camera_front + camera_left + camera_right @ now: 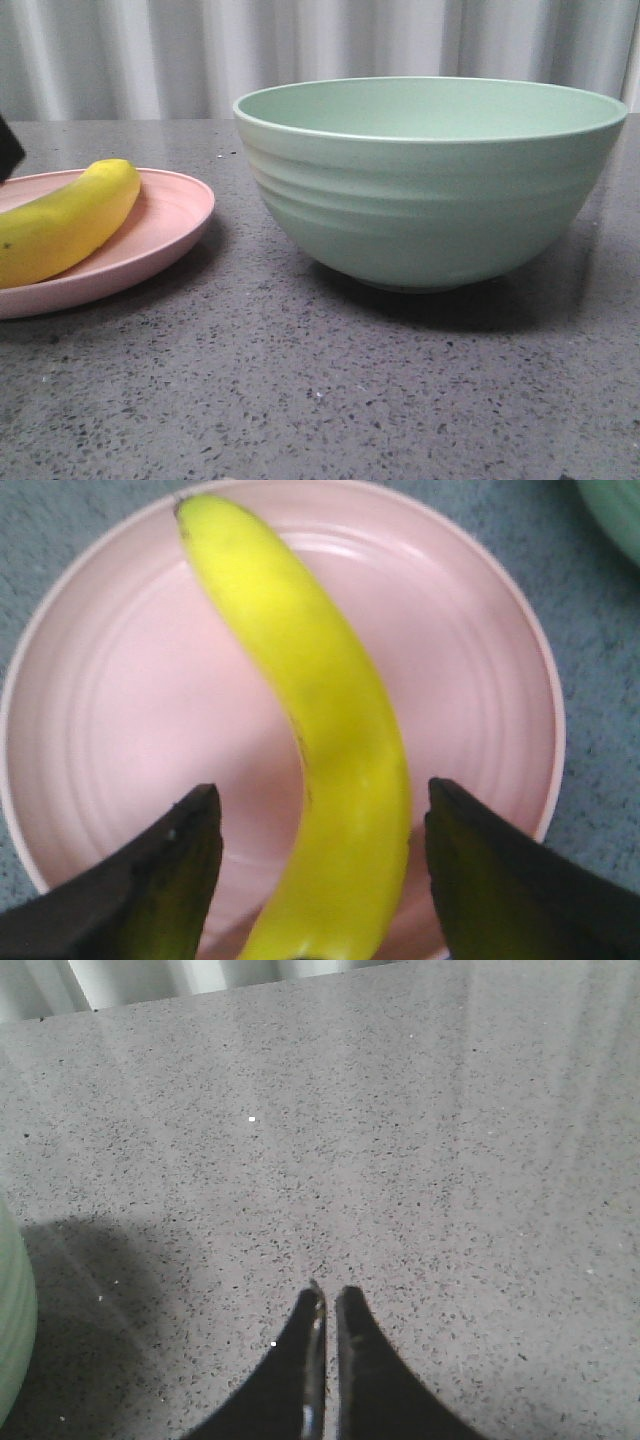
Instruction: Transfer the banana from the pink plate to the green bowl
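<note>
The yellow banana [62, 226] lies on the pink plate [168, 228] at the left of the front view. The green bowl [430, 180] stands to its right, upright and empty as far as I see. In the left wrist view my left gripper [322, 810] is open, its two dark fingers on either side of the banana [310, 710], with gaps to both, above the pink plate [110, 710]. In the front view only a dark corner of the left arm [6, 148] shows. My right gripper [329, 1296] is shut and empty over bare tabletop.
The table is a grey speckled stone surface [320, 390]. A pale curtain [150, 50] hangs behind. The bowl's edge [12, 1330] shows at the side of the right wrist view, and a corner of the bowl [615, 510] shows in the left wrist view.
</note>
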Controlling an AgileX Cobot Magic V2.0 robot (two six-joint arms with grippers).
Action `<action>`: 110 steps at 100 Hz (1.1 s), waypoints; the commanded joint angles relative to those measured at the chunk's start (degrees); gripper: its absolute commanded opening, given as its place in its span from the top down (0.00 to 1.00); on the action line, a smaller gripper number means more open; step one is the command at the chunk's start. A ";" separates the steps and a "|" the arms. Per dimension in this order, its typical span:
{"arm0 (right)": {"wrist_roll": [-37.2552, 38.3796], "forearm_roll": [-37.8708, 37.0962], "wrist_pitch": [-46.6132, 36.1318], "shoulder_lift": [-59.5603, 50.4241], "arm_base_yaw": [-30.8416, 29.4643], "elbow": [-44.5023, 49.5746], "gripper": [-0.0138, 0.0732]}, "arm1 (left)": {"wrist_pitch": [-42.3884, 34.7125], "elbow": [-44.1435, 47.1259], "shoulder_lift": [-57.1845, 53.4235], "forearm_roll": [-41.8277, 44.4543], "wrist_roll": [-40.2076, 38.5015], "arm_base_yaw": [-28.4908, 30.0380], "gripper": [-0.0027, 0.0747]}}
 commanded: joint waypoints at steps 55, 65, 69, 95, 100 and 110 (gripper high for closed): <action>-0.20 0.04 -4.06 0.48 -0.19 -2.00 0.91 | 3.64 -4.84 10.38 -2.63 3.09 -0.57 0.44; -0.20 0.04 -4.06 0.48 -0.19 -2.00 0.91 | 3.13 -4.84 10.76 -2.63 3.09 -0.57 0.44; -0.20 0.04 -4.06 0.48 -0.19 -2.00 0.91 | 3.06 -4.84 10.76 -2.63 3.09 -0.57 0.45; -0.20 0.04 -4.06 0.48 -0.19 -2.00 0.91 | 2.66 -4.84 10.76 -2.63 3.09 -0.57 0.68; -0.20 0.04 -4.06 0.48 -0.19 -2.00 0.91 | 2.66 -4.84 10.76 -2.63 3.09 -0.57 0.70; -0.20 0.04 -4.01 0.48 -0.19 -2.00 0.91 | 2.62 -4.84 10.76 -2.96 3.09 -0.57 0.72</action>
